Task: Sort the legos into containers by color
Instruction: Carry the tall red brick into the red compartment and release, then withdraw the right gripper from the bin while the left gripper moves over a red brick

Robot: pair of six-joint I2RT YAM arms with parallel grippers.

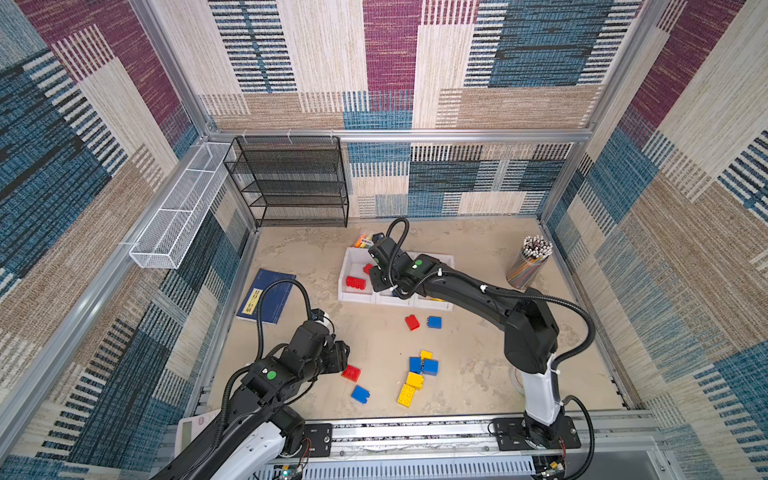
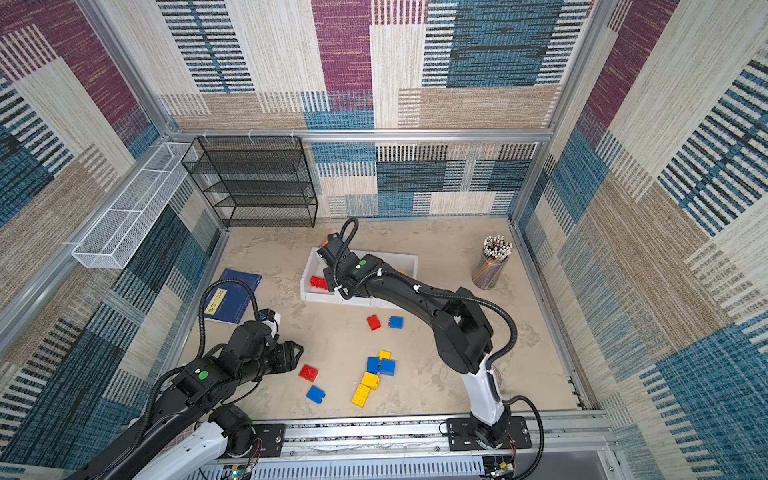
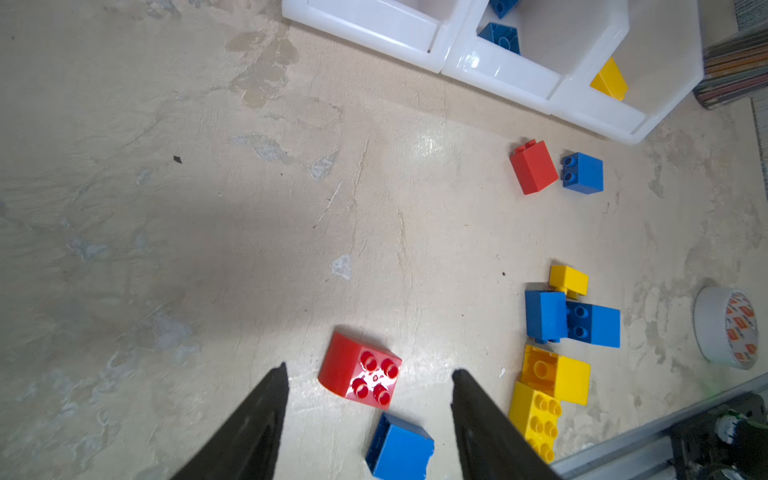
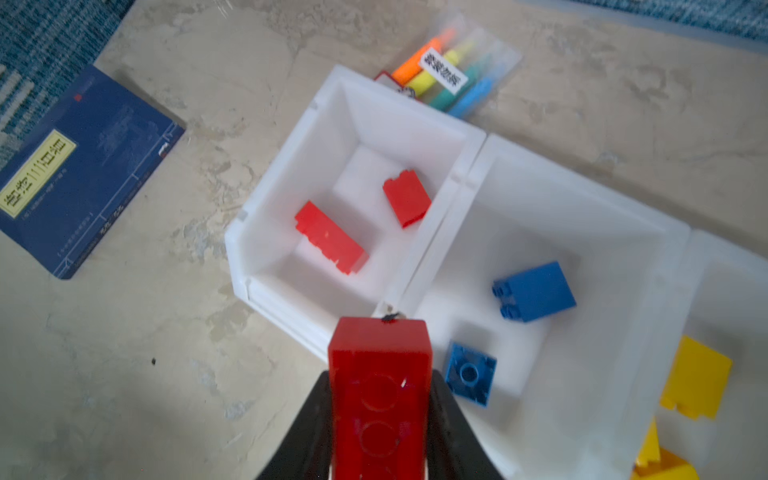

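A long red brick (image 4: pixel 379 415) sat clamped in the tightly closed right hand (image 4: pixel 380 372) at the bottom centre of the right wrist view, seen against the front lip where two of the three joined white containers (image 4: pixel 266 199) met. Two red legos (image 4: pixel 332 239) lay in the bin at mid-frame, two blue legos (image 4: pixel 534 291) in the next, and several yellow legos (image 4: pixel 696 382) in the bin at the right edge.

In both top views the containers stood just above centre on the desk (image 1: pixel 478 374), the right arm reaching over them. Below them a red-and-blue pair (image 1: pixel 423 322) and a blue-and-yellow cluster (image 1: pixel 422 368) lay loose.

At lower left, the left hand (image 3: pixel 369 369) hung partly open and empty, its fingers framing a square red brick (image 3: pixel 345 361) without touching it. A blue book (image 1: pixel 266 301) lay at left, and a marker pack (image 4: pixel 449 70) lay behind the containers.
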